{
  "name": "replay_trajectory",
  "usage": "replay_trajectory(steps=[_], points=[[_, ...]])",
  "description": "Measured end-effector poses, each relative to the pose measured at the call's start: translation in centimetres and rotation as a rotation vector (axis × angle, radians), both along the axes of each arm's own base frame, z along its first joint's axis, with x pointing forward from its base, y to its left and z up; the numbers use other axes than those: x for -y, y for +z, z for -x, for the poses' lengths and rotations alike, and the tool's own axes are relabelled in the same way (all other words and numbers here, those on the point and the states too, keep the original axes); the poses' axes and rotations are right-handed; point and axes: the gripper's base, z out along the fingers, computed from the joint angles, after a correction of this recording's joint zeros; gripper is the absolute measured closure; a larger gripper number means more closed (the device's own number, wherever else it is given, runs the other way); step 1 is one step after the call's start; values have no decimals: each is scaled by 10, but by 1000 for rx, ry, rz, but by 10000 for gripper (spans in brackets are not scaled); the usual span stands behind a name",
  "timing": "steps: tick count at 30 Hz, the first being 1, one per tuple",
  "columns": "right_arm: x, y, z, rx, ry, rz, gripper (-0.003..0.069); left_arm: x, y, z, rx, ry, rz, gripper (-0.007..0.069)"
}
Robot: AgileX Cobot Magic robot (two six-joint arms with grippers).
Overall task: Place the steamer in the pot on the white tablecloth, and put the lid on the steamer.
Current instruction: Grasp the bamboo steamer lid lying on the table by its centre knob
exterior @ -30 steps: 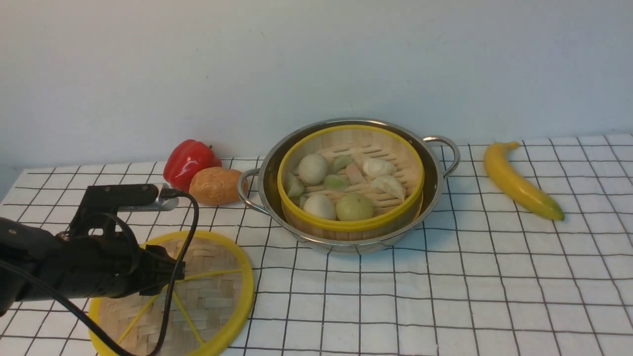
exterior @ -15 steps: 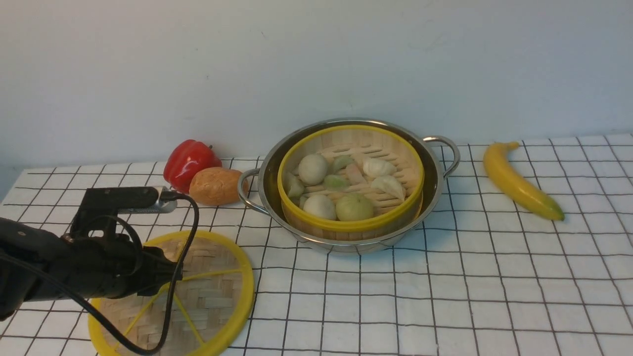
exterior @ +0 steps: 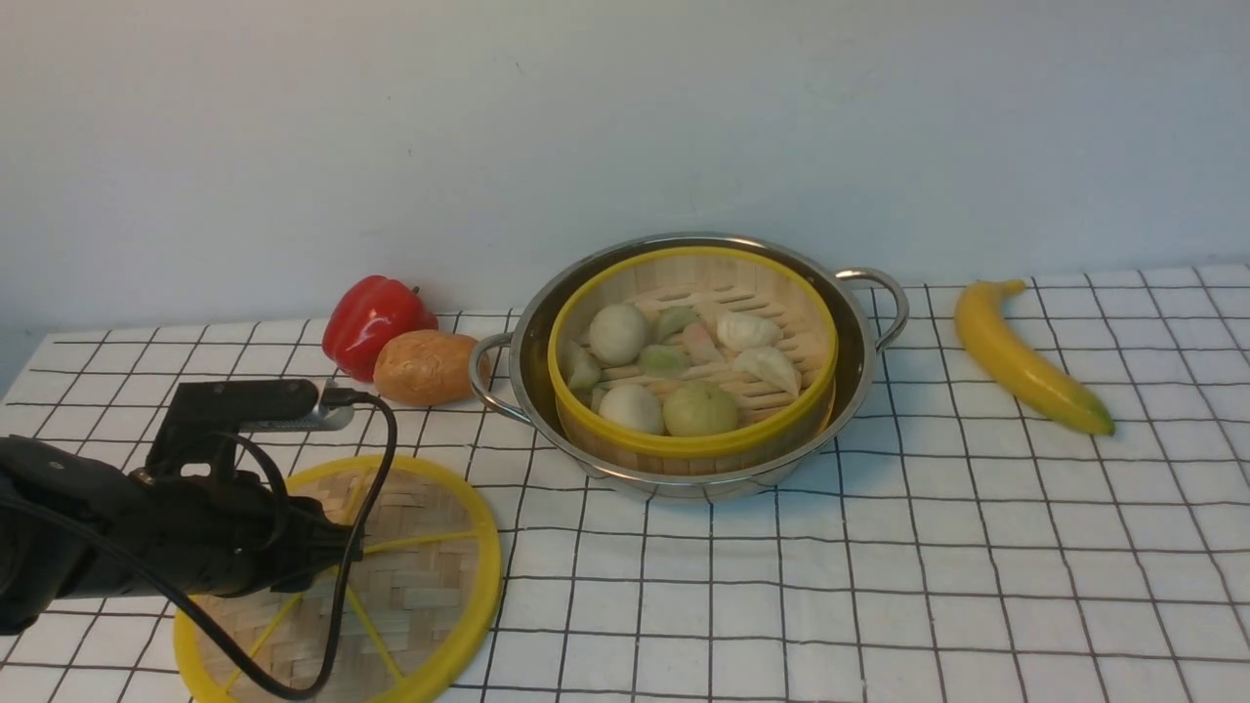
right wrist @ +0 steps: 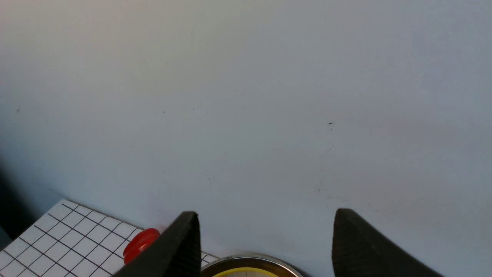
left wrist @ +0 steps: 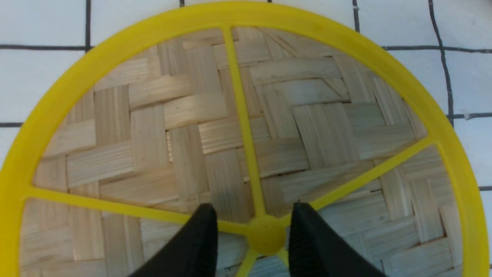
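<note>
So starting far left: the left arm [exterior: 146, 527] is reaching over the lid [exterior: 420, 576], which is lying flat on the white tablecloth [exterior: 977, 586] at about 8 o'clock from the pot [exterior: 532, 366]. In the wrist cam the left pincer [left wrist: 252, 205] is standing fairly narrow but not clamped. Its two black fingers [left wrist: 200, 238] are straddling the lid's yellow hub [left wrist: 266, 234], one just beside it and the other with a small gap. It isn't actually gripping anything as far as I can see.

Moving right, a red pepper [exterior: 371, 317] and a brown potato-looking thing [exterior: 425, 366] are sitting touching each other at roughly 9 to 10 o'clock from the pot. The potato thing is just beside the pot's near handle [exterior: 483, 376].

Mid-surface, the steamer [exterior: 693, 444] is sitting inside the pot, uncovered, with white and green dumplings [exterior: 698, 408] showing on its slatted floor. The pot is resting on the tablecloth.

At 3 o'clock from the pot a banana [exterior: 1025, 366] is lying on the cloth, well apart from it.

The right pincer [right wrist: 266, 212] isn't showing in the front cam. Its own cam has it gaping wide, holding nothing and facing the pale wall [right wrist: 246, 96].
</note>
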Motion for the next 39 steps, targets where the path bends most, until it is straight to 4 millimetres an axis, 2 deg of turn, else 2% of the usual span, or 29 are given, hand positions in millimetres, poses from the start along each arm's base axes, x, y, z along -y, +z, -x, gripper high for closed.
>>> replay_trajectory(steps=[3, 4, 7, 14, 15, 19, 28, 34, 39], points=[[0, 0, 1, 1, 0, 0, 206, 0, 0, 0, 0, 0, 0, 421], [2, 2, 5, 8, 0, -3, 206, 0, 0, 0, 0, 1, 1, 458], [4, 6, 10, 19, 0, -7, 206, 0, 0, 0, 1, 2, 2, 503], [11, 16, 29, 60, -3, -20, 206, 0, 0, 0, 1, 3, 2, 561], [13, 19, 34, 71, -3, -24, 206, 0, 0, 0, 2, 3, 2, 614], [17, 23, 42, 91, -10, -23, 206, 0, 1, 0, 5, 4, 1, 648], [30, 32, 58, 148, -70, 14, 206, 0, 11, 1, 41, 4, -2, 648], [31, 32, 59, 154, -81, 22, 206, 0, 12, 1, 43, 3, -2, 645], [31, 32, 59, 154, -81, 22, 207, 0, 12, 1, 43, 3, -2, 592]])
